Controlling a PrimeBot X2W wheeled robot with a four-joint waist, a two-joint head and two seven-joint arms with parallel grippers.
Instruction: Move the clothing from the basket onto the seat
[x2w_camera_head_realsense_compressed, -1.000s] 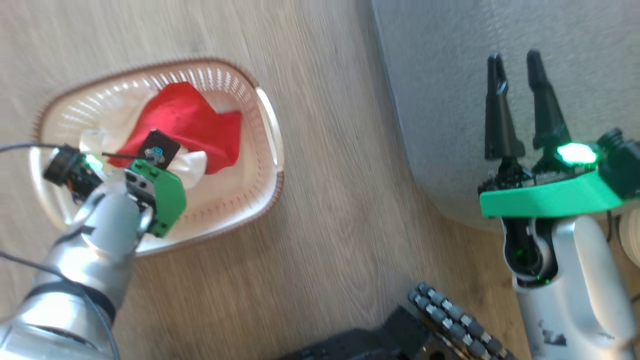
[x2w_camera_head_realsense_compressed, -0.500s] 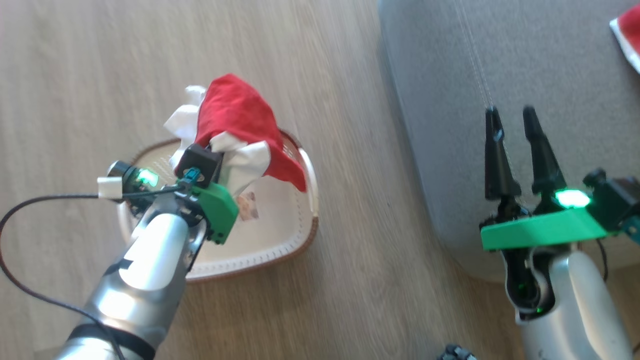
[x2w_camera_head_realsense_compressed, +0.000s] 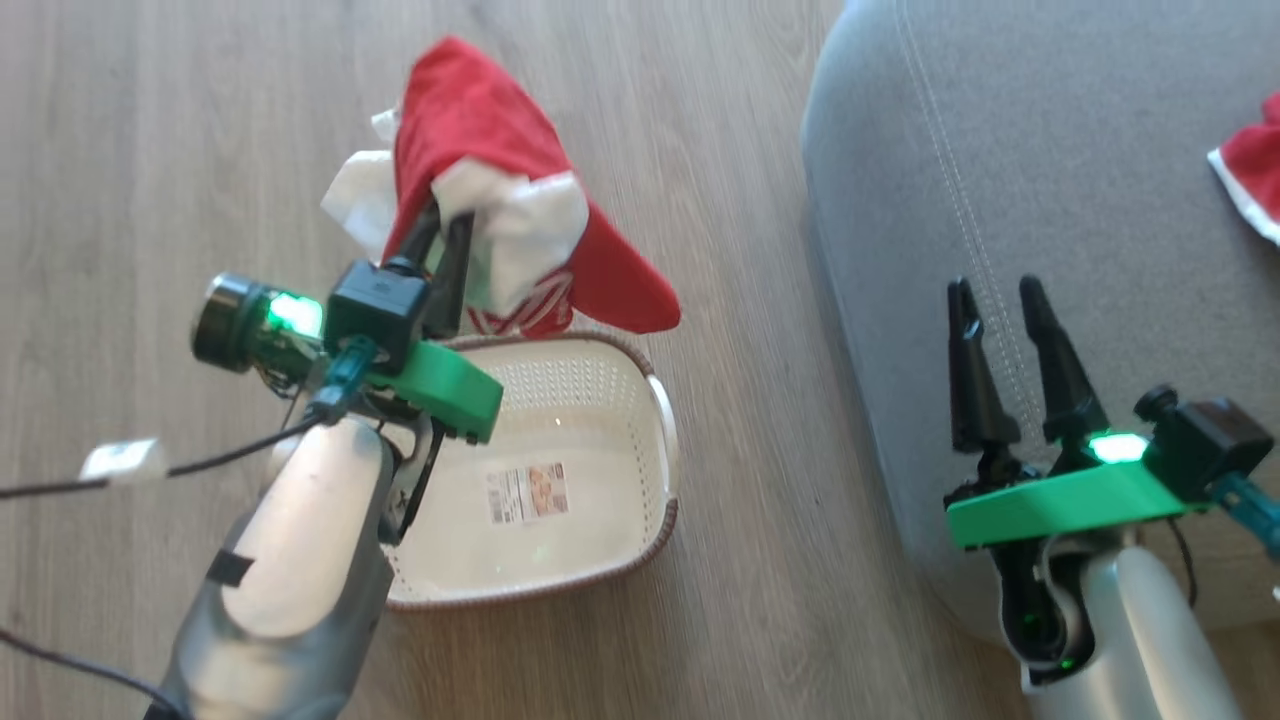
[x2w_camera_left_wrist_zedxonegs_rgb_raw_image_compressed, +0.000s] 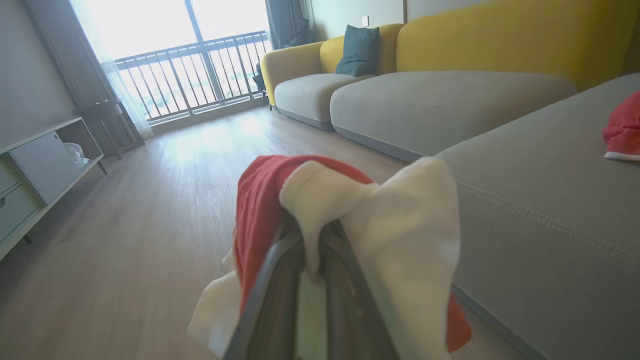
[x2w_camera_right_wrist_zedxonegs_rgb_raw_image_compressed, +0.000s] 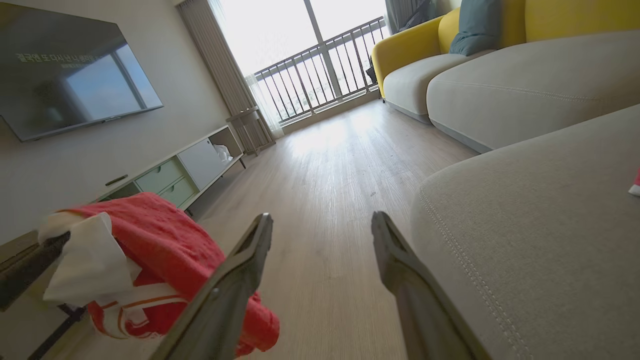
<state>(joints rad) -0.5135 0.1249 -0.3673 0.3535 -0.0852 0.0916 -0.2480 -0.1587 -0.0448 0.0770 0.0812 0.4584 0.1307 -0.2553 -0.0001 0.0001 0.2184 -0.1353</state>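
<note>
Left pincer: we see the left pincer clamped tight on a fold of white trim, its dark fingers half buried in cloth.
Held clothing: the red garment hangs bunched from that pincer, raised above the basket's far side. A red tail droops toward the seat side, and a red-and-white striped bit dangles near the rim.
Basket: the basket sits on the wooden floor, under and just beside the left arm, and we spot a printed sticker on its bottom.
Seat: the grey seat lies to the right, apart from the basket with a strip of floor between them. Pale stitching curves along its rounded corner.
Already there: we catch a second garment, red with white edging, lying on the seat at the far right edge.
Right pincer: the right pincer hovers over the seat's near edge, jaws spread wide, nothing between them.
Room: through the wrist views we make out a yellow-backed sofa, a teal cushion and a bright window with a railing.
</note>
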